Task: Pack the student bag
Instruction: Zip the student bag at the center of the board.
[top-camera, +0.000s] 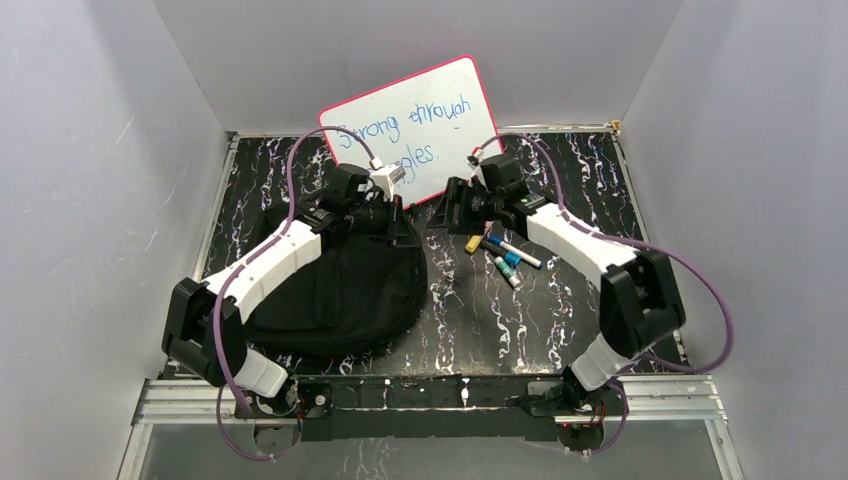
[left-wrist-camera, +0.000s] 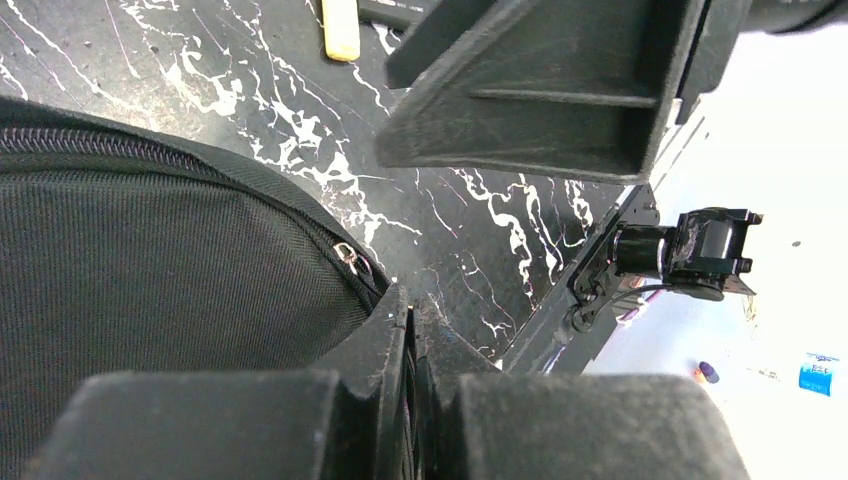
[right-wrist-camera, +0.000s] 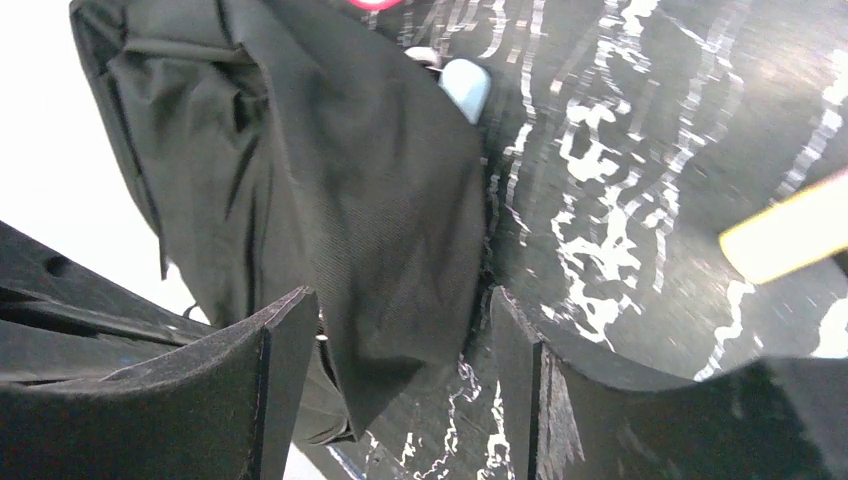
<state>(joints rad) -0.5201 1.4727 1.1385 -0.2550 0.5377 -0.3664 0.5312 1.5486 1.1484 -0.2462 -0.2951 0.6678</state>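
Note:
The student bag (top-camera: 330, 285), a soft black backpack, lies on the left half of the table under my left arm. My left gripper (top-camera: 393, 212) is shut at the bag's far right corner. In the left wrist view its closed tips (left-wrist-camera: 415, 308) meet right where the bag's zippered edge (left-wrist-camera: 300, 215) runs in, next to a zipper pull (left-wrist-camera: 350, 260). My right gripper (top-camera: 452, 205) faces it from the right, open. In the right wrist view, a raised fold of the bag (right-wrist-camera: 380, 200) hangs between its spread fingers (right-wrist-camera: 285, 340), gripper (right-wrist-camera: 400, 320).
A red-framed whiteboard (top-camera: 415, 125) with blue writing leans against the back wall behind both grippers. Several markers (top-camera: 505, 255) lie under the right arm, with a yellow one (right-wrist-camera: 785, 235) nearest the right gripper. Grey walls close in the black marbled table (top-camera: 500, 330).

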